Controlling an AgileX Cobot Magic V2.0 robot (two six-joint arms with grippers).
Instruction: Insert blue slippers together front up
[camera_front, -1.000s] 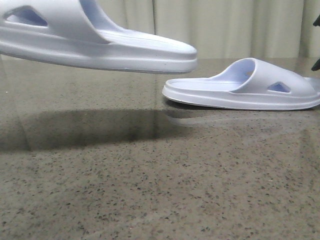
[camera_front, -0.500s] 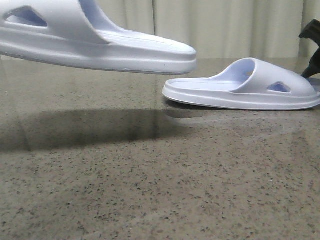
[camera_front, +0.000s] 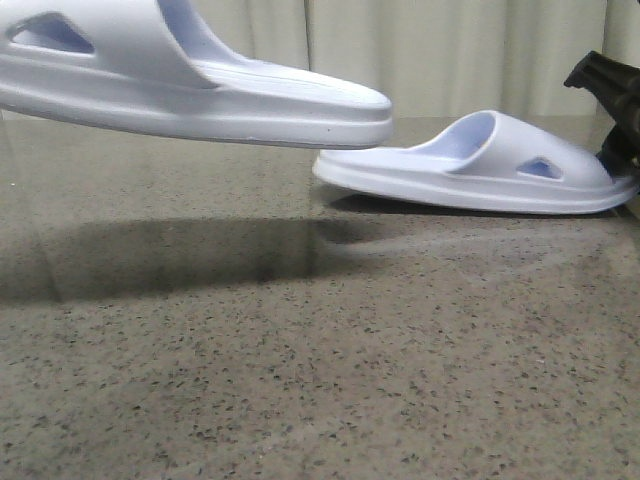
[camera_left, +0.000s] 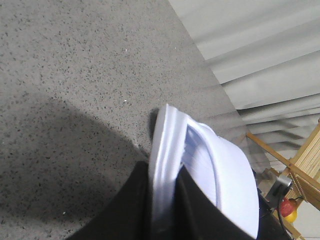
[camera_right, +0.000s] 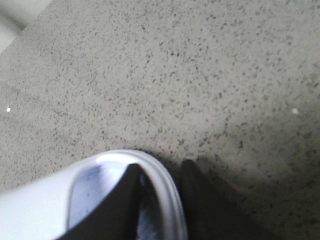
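Note:
One blue slipper (camera_front: 200, 90) hangs in the air at the upper left of the front view, heel pointing right. My left gripper (camera_left: 162, 172) is shut on its sole edge, a black finger on each side; this slipper (camera_left: 225, 170) fills the gap. The other blue slipper (camera_front: 470, 170) is at the right on the table, heel end tipped up off the surface. My right gripper (camera_front: 618, 130) is at its toe end. In the right wrist view the gripper (camera_right: 161, 167) straddles this slipper's rim (camera_right: 100, 165), one finger on the footbed, one outside, shut on it.
A speckled grey-brown stone table (camera_front: 300, 380) runs across the whole view, with a pale curtain (camera_front: 450, 50) behind it. A wooden frame (camera_left: 300, 160) and a red and yellow object (camera_left: 287, 207) stand beyond the table's far edge in the left wrist view.
The right gripper came in from the right edge and took hold of the right slipper's toe. That slipper slid a little left and its heel lifted. The left slipper stayed still.

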